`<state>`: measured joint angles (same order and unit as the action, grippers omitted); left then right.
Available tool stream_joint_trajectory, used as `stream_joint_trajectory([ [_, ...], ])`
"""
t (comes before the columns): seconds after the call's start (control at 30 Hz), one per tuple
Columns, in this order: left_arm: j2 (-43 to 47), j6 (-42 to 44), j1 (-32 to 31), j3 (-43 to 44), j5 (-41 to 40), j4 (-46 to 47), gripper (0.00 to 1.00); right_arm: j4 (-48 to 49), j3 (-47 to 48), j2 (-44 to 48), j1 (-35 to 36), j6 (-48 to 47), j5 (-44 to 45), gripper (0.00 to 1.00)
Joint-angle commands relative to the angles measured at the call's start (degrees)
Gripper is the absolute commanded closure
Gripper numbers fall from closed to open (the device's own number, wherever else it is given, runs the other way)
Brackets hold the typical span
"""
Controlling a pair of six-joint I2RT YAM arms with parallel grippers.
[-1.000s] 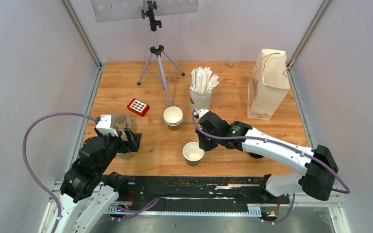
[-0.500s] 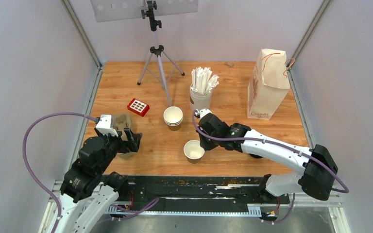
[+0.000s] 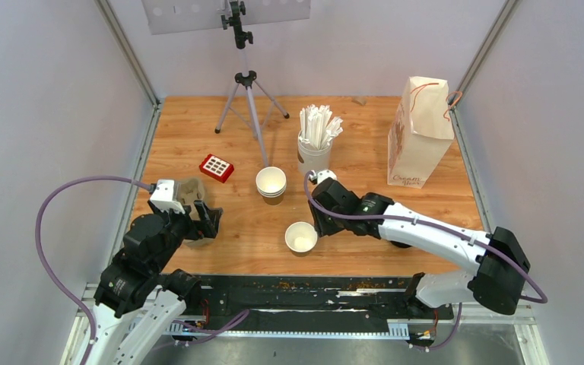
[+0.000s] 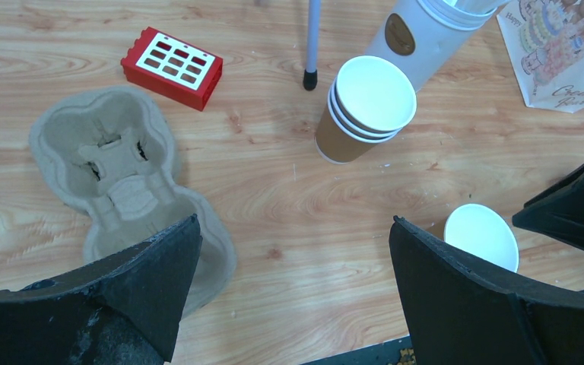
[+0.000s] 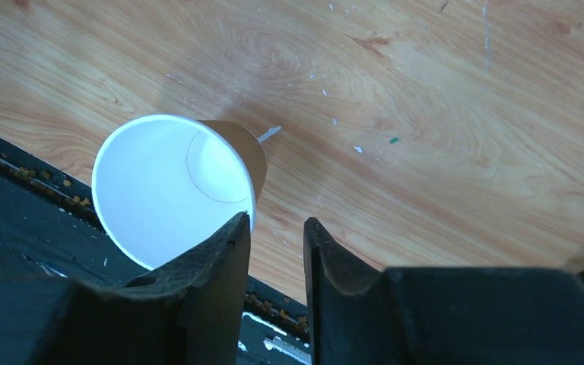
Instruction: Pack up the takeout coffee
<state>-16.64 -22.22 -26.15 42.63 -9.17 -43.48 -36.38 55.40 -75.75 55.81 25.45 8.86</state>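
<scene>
Lidless brown paper cup point(image 5: 171, 190), white inside w/ white rim, is seen upright just beside right gripper point(image 5: 275, 224).
Its jaws are parted narrowly, nothing btwn; left gripper point(image 4: 295, 224) is spread wide, empty.

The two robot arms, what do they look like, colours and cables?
The left arm and right arm have white links between black joint housings. A purple-grey cable trails from each wrist, looping wide on the left. The left gripper and right gripper have black wedge-shaped fingers.
</scene>
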Motion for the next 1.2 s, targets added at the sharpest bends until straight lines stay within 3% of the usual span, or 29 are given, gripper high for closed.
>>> stream_joint_trajectory([
  [0.0,0.2,-0.5,-0.1,-0.1,-0.6,1.1,0.00,-7.4,5.8,3.9,0.2,6.9,4.5,0.66],
  [0.23,0.2,-0.5,0.0,-0.2,-0.2,1.3,0.00,-33.4,14.1,4.7,0.1,26.3,24.6,0.66],
  [0.4,0.7,-0.5,0.0,-0.1,-0.3,1.1,0.00,-37.8,9.7,8.3,-2.6,31.0,30.4,0.67],
  [0.67,1.5,-0.5,0.0,-0.4,-0.4,1.3,0.00,-29.8,-1.5,16.9,-17.2,23.0,25.6,0.72],
  [0.97,1.5,-0.4,0.0,-0.3,0.1,1.3,0.00,-19.4,-5.4,21.2,-33.7,7.6,9.2,0.77],
  [1.17,1.2,-0.4,0.0,-0.3,0.3,1.1,0.00,-18.8,-5.2,20.0,-38.1,3.8,5.7,0.79],
])
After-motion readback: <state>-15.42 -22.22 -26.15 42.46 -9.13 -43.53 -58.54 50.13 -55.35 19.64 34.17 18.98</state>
